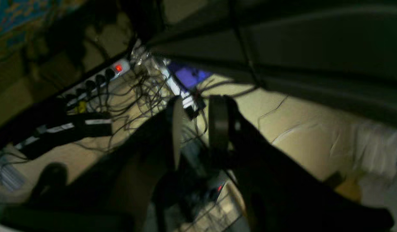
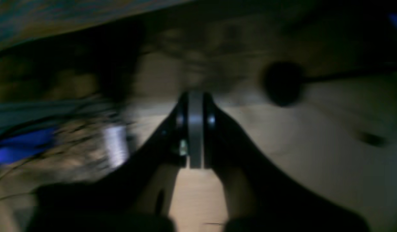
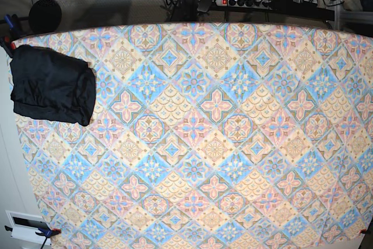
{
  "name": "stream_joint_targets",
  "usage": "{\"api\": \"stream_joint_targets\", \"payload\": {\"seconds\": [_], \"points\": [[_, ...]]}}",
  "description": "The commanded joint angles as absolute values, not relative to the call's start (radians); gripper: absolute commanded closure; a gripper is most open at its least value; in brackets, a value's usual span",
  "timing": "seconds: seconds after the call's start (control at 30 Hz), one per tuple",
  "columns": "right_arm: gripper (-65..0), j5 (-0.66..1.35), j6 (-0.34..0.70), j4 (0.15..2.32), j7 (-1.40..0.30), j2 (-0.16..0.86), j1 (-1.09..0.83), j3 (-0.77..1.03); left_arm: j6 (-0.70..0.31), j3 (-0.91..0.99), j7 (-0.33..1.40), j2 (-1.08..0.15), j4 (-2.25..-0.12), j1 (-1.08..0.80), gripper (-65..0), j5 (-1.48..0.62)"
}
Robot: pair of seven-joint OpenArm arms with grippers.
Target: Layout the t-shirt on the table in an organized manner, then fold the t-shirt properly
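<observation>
The black t-shirt [image 3: 52, 84] lies as a compact folded bundle at the far left of the patterned table [image 3: 215, 144], near its back corner. Neither arm shows in the base view. The left wrist view is dim; my left gripper [image 1: 198, 125] hangs off the table over the floor, its fingers [image 1: 219, 129] apart with nothing between them. My right gripper [image 2: 195, 129] also points at the floor in a blurred view, its two pads pressed flat together and empty. A strip of the tablecloth edge [image 2: 56, 16] shows at the top of that view.
A power strip with a red light [image 1: 100, 77] and tangled cables [image 1: 143, 90] lie on the floor behind the table, also seen as the power strip [image 3: 245, 1] in the base view. A white box [image 3: 26, 228] sits by the table's near left corner.
</observation>
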State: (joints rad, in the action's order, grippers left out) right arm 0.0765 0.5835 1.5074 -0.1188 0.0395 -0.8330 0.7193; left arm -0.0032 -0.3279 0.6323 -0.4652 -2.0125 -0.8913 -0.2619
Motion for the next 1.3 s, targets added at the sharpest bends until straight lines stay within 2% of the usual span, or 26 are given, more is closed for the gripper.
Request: {"api": "stream_joint_targets", "payload": {"seconds": [0.0, 0.17, 0.3, 0.5, 0.63, 0.8, 1.07, 1.17, 1.27], "points": [[0.0, 0.084, 0.57, 1.504, -0.101, 0.058, -0.852, 0.719, 0.007, -0.282, 0.601, -0.479, -2.012, -0.917, -13.9, -0.252], [0.0, 0.084, 0.57, 1.411, -0.101, 0.058, -0.852, 0.63, 0.005, -0.133, 0.536, -0.42, -1.942, -0.977, -13.9, -0.252], [0.0, 0.081, 0.57, 1.299, -0.101, 0.058, -0.829, 0.545, 0.004, -0.064, 0.479, -0.377, -1.797, -0.966, -13.9, -0.252], [0.0, 0.079, 0.57, 1.018, -0.099, 0.104, -0.647, 0.398, 0.001, -0.056, 0.466, -0.306, -1.463, -0.796, -13.9, -0.252], [0.0, 0.079, 0.57, 0.803, -0.045, 0.108, -0.529, 0.303, -0.001, -0.065, 0.34, -0.282, -1.198, -0.682, -13.9, -0.243], [0.0, 0.079, 0.568, 0.601, -0.015, 0.108, -0.401, 0.242, -0.001, -0.168, 0.188, -0.277, -0.931, -0.544, -13.9, -0.242], [0.0, 0.079, 0.568, 0.384, -0.013, 0.108, -0.225, 0.234, -0.001, -0.429, -0.209, -0.183, -0.269, -0.257, -13.9, -0.243], [0.0, 0.079, 0.567, 0.344, -0.013, 0.108, -0.166, 0.234, -0.001, -0.455, -0.298, -0.142, -0.174, -0.199, -13.9, -0.246], [0.0, 0.079, 0.562, 0.303, -0.005, 0.105, -0.114, 0.234, -0.001, -0.456, -0.297, -0.133, -0.17, -0.166, -13.9, -0.251]]}}
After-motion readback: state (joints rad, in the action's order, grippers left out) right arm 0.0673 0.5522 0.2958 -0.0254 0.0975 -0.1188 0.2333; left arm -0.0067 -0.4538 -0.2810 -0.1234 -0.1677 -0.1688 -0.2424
